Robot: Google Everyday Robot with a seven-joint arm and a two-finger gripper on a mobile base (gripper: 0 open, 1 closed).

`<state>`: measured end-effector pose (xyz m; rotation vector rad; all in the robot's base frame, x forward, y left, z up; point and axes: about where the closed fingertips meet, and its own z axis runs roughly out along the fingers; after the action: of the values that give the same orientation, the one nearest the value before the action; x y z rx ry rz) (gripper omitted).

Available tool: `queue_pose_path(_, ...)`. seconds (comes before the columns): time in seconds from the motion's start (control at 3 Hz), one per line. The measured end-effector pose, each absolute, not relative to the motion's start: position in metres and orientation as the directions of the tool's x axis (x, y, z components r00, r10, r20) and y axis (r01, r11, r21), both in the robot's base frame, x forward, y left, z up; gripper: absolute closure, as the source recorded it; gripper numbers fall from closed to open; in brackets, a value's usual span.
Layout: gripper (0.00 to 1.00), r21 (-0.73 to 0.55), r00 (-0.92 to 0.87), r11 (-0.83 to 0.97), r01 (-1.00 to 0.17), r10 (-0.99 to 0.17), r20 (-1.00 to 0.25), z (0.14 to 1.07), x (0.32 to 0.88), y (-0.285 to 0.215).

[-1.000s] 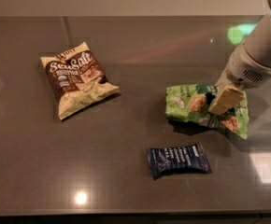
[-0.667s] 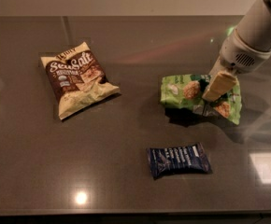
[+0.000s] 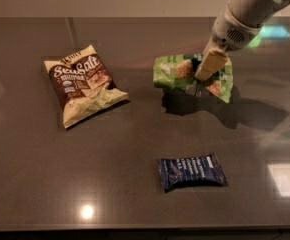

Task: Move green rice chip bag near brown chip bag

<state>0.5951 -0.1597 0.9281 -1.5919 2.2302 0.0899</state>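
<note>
The green rice chip bag [image 3: 175,73] hangs in the air right of centre, lifted off the dark table with its shadow beneath it. My gripper [image 3: 205,73] comes down from the upper right and is shut on the bag's middle; one cream finger [image 3: 210,64] shows in front of it. The brown chip bag [image 3: 82,84], cream with a dark brown "Sea Salt" panel, lies flat on the table at the left, well apart from the green bag.
A small dark blue wrapped bar [image 3: 192,171] lies on the table [image 3: 135,149] in front, below the held bag. My arm [image 3: 245,14] fills the upper right corner. Bright light spots reflect on the glossy tabletop.
My gripper has lifted the green rice chip bag off the table and carried it up and to the left, toward the brown chip bag. The other items have not moved.
</note>
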Motion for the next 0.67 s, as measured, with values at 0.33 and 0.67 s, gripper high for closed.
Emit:
queue_pose_path(0.33,1.0,-0.188,-0.24,0.329,-0.925,-0.893,-0.382,0.93,0.626,-0.134)
queue_pose_path(0.67,1.0,-0.182,-0.21,0.305,-0.935,-0.888,-0.409,0.928,0.645,-0.108)
